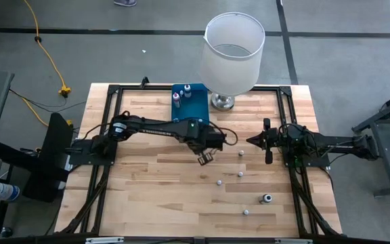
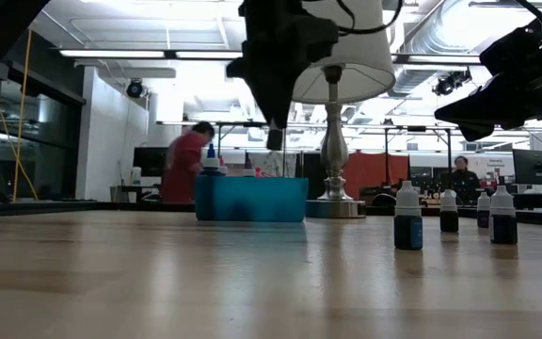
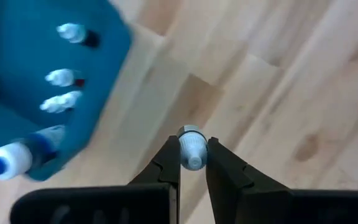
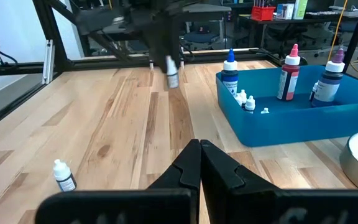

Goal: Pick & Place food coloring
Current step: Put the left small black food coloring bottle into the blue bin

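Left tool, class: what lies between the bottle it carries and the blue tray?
Only bare wooden table separates the held bottle in the left tool from the blue tray, per the left wrist view.

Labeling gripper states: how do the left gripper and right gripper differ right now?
1. The left gripper is shut on a small white-capped bottle; the right gripper is shut on nothing.
2. The left gripper hangs over the table's middle beside the blue bin; the right gripper waits nearer the right edge.
Both are clear of the tabletop.

Held bottle (image 3: pixel 192 149) body hidden between fingers; blue tray (image 3: pixel 17 93) cut off, contents blurred, perhaps bottles.
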You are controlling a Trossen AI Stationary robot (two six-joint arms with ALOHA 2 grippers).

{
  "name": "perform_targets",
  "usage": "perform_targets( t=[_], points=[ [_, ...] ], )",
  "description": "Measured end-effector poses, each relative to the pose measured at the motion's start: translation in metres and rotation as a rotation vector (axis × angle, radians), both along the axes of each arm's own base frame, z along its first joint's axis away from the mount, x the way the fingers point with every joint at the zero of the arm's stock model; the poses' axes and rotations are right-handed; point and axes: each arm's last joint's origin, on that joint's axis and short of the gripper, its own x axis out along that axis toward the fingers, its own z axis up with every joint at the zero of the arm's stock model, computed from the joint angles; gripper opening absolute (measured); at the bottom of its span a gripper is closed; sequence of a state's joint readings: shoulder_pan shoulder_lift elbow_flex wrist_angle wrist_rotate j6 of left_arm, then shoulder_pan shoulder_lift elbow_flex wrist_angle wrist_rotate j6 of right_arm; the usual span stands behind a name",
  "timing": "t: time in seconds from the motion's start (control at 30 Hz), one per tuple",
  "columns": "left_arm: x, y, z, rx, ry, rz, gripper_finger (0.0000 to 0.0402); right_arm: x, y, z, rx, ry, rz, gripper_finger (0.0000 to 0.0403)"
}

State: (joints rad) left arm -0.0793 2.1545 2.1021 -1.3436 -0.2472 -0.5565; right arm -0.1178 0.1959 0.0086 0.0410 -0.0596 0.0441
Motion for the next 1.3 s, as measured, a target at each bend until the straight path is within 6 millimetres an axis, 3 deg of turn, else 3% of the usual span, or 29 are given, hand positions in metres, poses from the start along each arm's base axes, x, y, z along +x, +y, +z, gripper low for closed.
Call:
perform_targets(
  t=[0.33, 0.57, 0.73, 0.9, 1.03, 1.3],
  points=[
    [-0.021, 0.037, 0.018, 0.116, 0.082, 0.107, 0.0035, 0.000, 0.000, 0.000, 0.000, 0.003, -0.001, 0.0000],
    [-0.038, 0.057, 0.036, 0.235, 0.096, 0.037, 0.0035, 0.000, 0.000, 0.000, 0.000, 0.002, 0.000, 0.0000],
    [-0.056, 0.061, 0.028, 0.273, 0.104, -0.061, 0.0035, 0.000, 0.000, 0.000, 0.000, 0.000, -0.001, 0.0000],
    [-0.067, 0.070, 0.000, 0.226, 0.033, -0.190, 0.0035, 0.000, 0.000, 0.000, 0.000, 0.001, 0.000, 0.0000],
    [-0.067, 0.083, -0.015, 0.215, 0.017, -0.251, 0.0035, 0.000, 0.000, 0.000, 0.000, 0.001, 0.000, 0.0000],
    [-0.056, 0.105, -0.013, 0.252, -0.079, -0.433, 0.0035, 0.000, 0.000, 0.000, 0.000, 0.001, 0.000, 0.0000]
  ],
)
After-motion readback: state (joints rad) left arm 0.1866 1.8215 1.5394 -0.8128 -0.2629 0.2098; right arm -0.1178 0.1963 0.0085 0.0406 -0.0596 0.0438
